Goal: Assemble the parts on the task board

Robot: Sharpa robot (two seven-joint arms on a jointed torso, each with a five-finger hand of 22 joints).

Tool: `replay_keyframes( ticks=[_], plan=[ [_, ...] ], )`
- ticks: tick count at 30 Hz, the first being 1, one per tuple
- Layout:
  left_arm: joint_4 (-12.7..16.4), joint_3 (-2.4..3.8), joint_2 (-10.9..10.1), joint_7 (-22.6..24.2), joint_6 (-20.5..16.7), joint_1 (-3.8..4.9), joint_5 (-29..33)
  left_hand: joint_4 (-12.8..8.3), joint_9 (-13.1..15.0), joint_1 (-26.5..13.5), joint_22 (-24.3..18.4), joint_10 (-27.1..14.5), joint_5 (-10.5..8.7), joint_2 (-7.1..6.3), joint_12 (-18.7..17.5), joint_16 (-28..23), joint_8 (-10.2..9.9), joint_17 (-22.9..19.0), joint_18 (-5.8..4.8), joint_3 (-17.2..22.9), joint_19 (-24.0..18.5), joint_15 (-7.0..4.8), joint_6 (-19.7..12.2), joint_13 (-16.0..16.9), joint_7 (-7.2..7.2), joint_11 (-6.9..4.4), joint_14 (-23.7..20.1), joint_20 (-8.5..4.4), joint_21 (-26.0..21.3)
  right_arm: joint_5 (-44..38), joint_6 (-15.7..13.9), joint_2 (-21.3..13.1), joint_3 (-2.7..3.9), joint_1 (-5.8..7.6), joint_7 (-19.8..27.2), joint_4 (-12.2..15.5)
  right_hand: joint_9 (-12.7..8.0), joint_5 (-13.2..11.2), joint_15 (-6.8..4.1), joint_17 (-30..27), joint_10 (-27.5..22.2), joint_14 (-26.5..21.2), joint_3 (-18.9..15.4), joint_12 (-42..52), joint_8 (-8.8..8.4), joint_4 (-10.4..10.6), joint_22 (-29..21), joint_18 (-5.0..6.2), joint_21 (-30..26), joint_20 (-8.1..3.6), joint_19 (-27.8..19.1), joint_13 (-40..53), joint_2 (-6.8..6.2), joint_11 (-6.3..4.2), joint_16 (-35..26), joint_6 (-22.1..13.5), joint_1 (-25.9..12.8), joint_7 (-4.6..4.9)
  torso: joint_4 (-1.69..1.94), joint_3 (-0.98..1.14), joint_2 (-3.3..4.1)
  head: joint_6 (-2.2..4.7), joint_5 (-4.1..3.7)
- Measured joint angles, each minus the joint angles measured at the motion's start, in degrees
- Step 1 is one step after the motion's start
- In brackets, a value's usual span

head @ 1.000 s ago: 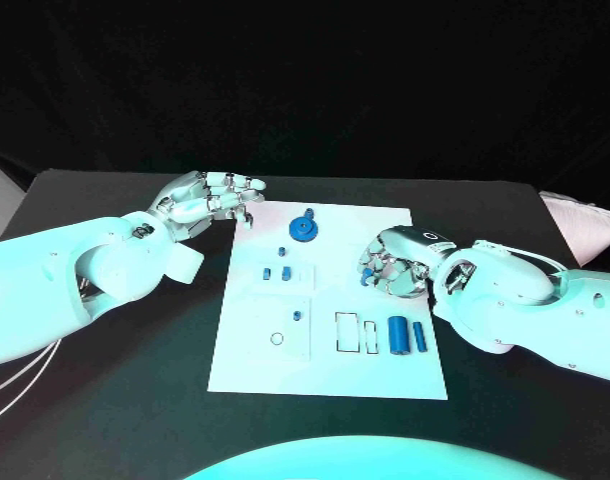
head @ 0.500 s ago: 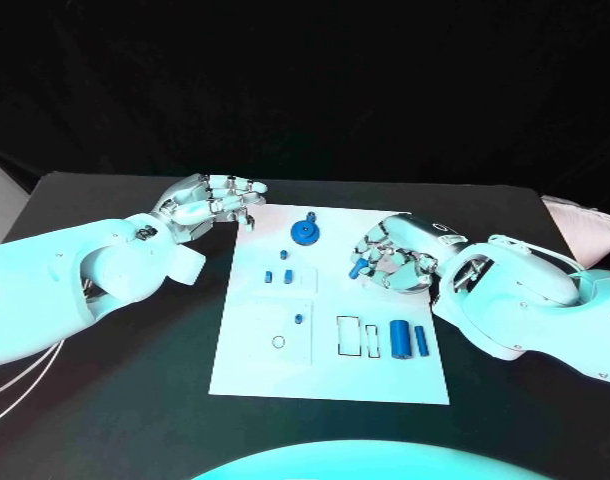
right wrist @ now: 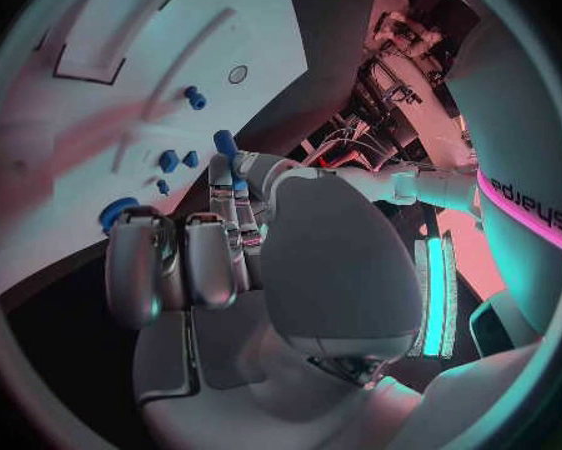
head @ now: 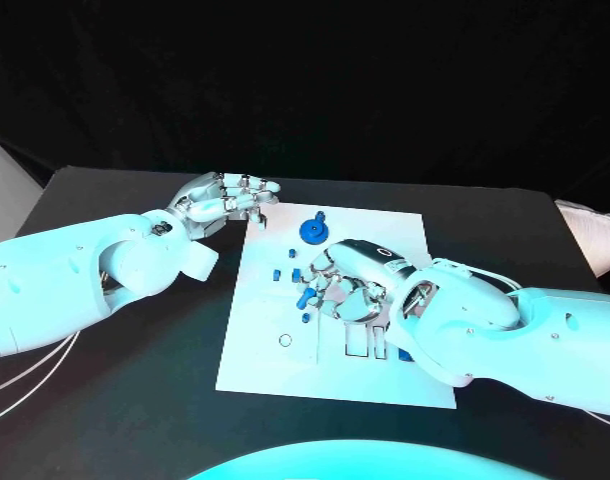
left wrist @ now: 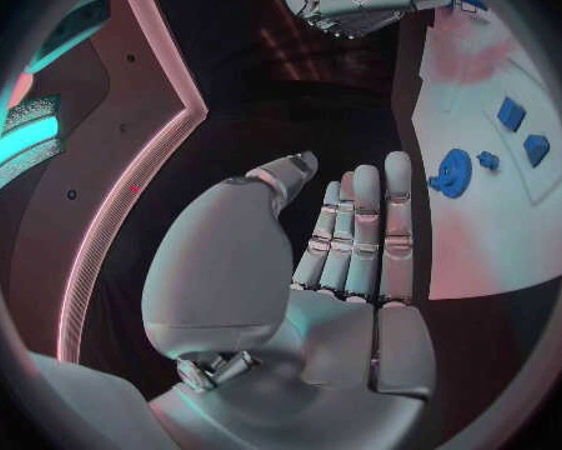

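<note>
A flat white rectangular task board [head: 262, 350] of smooth plate lies on the matte black table [head: 118, 400], marked with thin outlined rectangles and a small ring. The right silver metal hand [head: 337, 285], jointed and glossy, hangs over the middle of the board with its fingers curled in, and pinches a small blue cylindrical peg [right wrist: 225, 147] between thumb and fingers; the right wrist view shows the peg's rounded end standing out past the fingertips. Just beyond this hand, toward the board's far edge, stands a round blue disc part with a short stem [head: 311, 231]; beside the hand's knuckles, on the left-arm side, sit small blue block pieces [head: 274, 270]. Under the right wrist, partly hidden, lies a blue bar-shaped piece [head: 403, 354]. The left silver hand [head: 227, 200] rests off the board by its far corner, holding nothing; its fingers lie straight and close together in the left wrist view, the disc part just past the fingertips. Compared with a second ago, the right hand has travelled from the board's right edge across to its centre, carrying the peg; the left hand has kept its place.
</note>
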Motion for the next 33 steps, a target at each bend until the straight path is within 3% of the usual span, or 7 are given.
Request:
replay_keyframes(
  ticks=[4, 10, 23, 33],
  plan=[
    [0.00, 0.00, 0.21, -0.11, 0.00, -0.01, -0.05, 0.00, 0.00, 0.00, -0.05, 0.00, 0.00, 0.00, 0.00, 0.00, 0.22, 0.00, 0.00, 0.00, 0.00, 0.00, 0.00, 0.00, 0.00, 0.00, 0.00, 0.00, 0.00, -0.87, 0.01, 2.01, -0.20, -1.12, 0.89, -1.00, 0.00, 0.00, 0.00, -0.11, 0.05, 0.00, 0.15, -0.28, 0.01, -0.15, 0.00, 0.00, 0.00, 0.00, 0.00, 0.04, -0.24, 0.05, 0.00, -0.03, -0.24, -0.01, 0.03, -0.09, 0.05, -0.13, 0.16],
    [-0.02, -0.01, 0.27, -0.26, 0.00, -0.02, -0.11, 0.16, 0.00, 0.00, -0.05, 0.00, 0.00, 0.00, 0.00, 0.00, 0.22, 0.00, 0.00, -0.16, 0.00, 0.00, 0.00, -0.05, 0.00, 0.00, 0.00, 0.00, 0.00, -2.61, 0.13, 4.32, -0.42, -2.72, 2.09, -2.16, 0.01, 0.00, 0.00, -0.11, 0.05, 0.00, 0.15, -0.28, 0.03, -0.16, -0.01, 0.00, 0.00, 0.00, 0.00, 0.05, -0.31, 0.06, 0.00, -0.21, -0.30, -0.02, 0.14, -0.05, 0.03, -0.43, 0.76],
    [0.01, 0.00, 0.46, -0.31, 0.71, -0.02, -0.12, 0.16, 0.00, 0.00, -0.11, 0.00, 0.00, 0.00, 0.00, 0.00, 0.22, 0.00, 0.00, -0.16, 0.00, 0.00, 0.00, -0.10, 0.00, 0.00, 0.00, 0.00, 0.00, -5.23, 1.37, 6.50, -0.64, -4.47, 2.75, -4.26, 0.03, -0.63, 0.00, -0.36, 0.10, 0.00, 0.32, -0.28, 0.15, -0.33, -0.01, 0.00, -0.01, 0.00, 0.00, 0.11, -0.14, 0.11, 0.00, -0.51, -0.47, -0.10, 0.07, 0.03, -0.03, -0.73, 1.30],
    [-0.02, 0.00, 0.51, -0.35, 1.05, -0.02, -0.09, 0.16, 0.00, 0.00, -0.11, 0.00, 0.00, 0.00, -0.01, 0.00, 0.22, 0.00, 0.00, -0.16, 0.00, 0.00, 0.00, -0.10, 0.00, 0.00, 0.00, 0.00, 0.00, -6.45, 2.82, 6.66, -0.70, -4.86, 2.52, -4.95, 0.03, -0.67, 0.00, -0.36, 0.16, 0.00, 0.31, -0.50, 0.47, -0.64, -0.01, 0.00, -0.01, 0.01, 0.00, 0.12, 0.07, 0.17, 0.00, -0.87, -0.69, -0.10, 0.03, 0.03, -0.02, -0.94, 1.31]
  ],
)
